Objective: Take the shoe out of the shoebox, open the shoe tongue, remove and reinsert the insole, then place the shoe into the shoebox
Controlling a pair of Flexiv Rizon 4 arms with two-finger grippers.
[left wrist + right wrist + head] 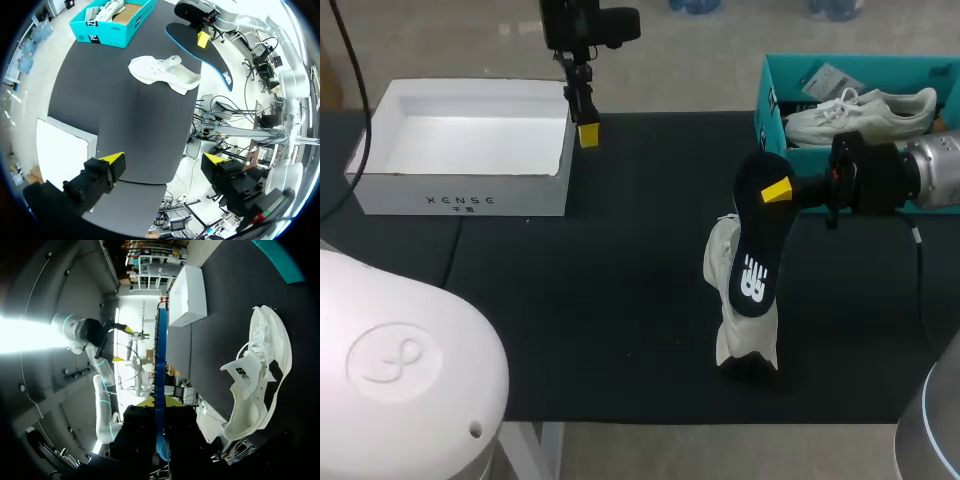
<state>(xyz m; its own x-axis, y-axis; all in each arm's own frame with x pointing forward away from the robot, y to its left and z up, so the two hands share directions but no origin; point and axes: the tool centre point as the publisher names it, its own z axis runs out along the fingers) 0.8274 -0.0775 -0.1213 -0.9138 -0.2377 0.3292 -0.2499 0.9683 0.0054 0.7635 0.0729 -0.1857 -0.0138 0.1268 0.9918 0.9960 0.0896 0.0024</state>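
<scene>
A white shoe (728, 300) stands upright on the black table mat, its opening showing in the right wrist view (260, 375). Above it hangs the dark insole (760, 250), logo side up, with my right gripper (777, 190) shut on its toe end. In the right wrist view the insole (160, 355) shows edge-on as a blue strip between the right gripper (160, 401) fingers. The teal shoebox (770, 75) at the back right holds a second white shoe (860, 115). My left gripper (586, 128) hangs open and empty at the back, by the white box's right wall; its view shows the left gripper (165, 160) far from the shoe (162, 74) and insole (200, 50).
An open white box (465, 190), empty inside, stands at the back left of the mat, also visible as the white box (60, 150) under my left gripper. The teal shoebox (110, 25) sits at the mat's far corner from there.
</scene>
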